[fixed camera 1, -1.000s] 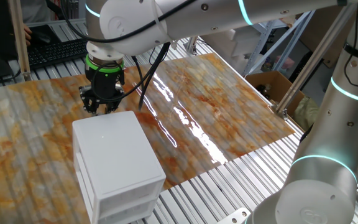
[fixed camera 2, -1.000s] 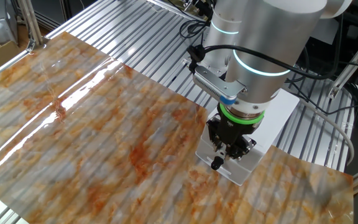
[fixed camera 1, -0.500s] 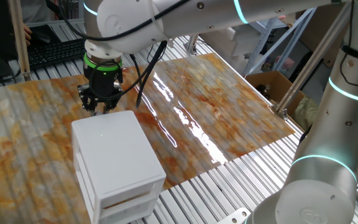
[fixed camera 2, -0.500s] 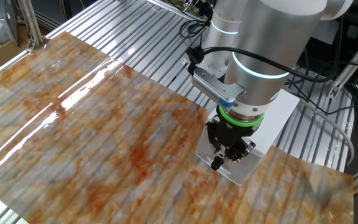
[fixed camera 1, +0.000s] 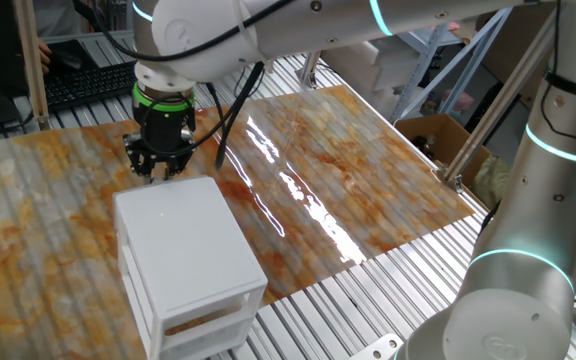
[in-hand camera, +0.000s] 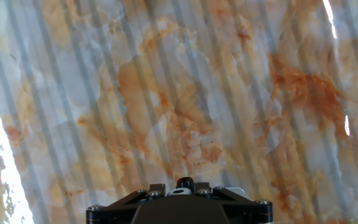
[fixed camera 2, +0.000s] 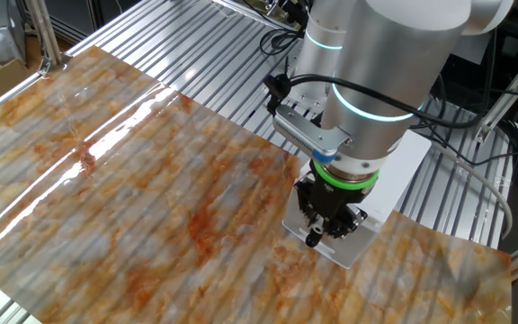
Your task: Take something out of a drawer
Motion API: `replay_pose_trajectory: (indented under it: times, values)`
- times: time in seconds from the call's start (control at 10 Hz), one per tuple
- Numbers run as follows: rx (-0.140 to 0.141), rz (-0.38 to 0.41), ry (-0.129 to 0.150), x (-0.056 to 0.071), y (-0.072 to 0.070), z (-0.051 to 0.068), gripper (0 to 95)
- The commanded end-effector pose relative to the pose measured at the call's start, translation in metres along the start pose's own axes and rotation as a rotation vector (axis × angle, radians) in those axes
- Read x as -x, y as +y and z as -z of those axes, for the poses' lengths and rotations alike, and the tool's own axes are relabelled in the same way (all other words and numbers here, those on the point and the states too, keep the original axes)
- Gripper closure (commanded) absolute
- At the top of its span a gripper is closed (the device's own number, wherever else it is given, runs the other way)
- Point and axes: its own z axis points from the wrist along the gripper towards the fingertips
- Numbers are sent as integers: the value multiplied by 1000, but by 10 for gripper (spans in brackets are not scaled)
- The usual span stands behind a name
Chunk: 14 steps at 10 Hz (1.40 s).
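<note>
The claw [fixed camera 1: 154, 172] hangs behind the white cabinet [fixed camera 1: 183, 255], pointing straight down at the marbled sheet [fixed camera 2: 142, 171], jaws mostly closed. The two drawers look barely cracked open; the tan [fixed camera 1: 200, 321] marbled sheet shows through the cabinet's open back, but whether the block is inside is unclear. Opening is under way; reaching in and lifting out appear left to do

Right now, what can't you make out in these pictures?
- Drawer contents: one fixed view, only the cabinet's open back and side.
- Gripper fingertips: behind the cabinet there; cut off by the hand view's bottom edge.
- Cabinet front: the other fixed view, the arm covers it.
</note>
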Motion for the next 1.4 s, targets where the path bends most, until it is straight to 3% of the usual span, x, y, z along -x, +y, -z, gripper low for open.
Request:
replay_pose_trajectory:
  times: [0.1, 1.4]
  values:
    - [1, 3, 1, 3, 1, 0, 950]
    - [11, 7, 17, 20, 5, 2, 950]
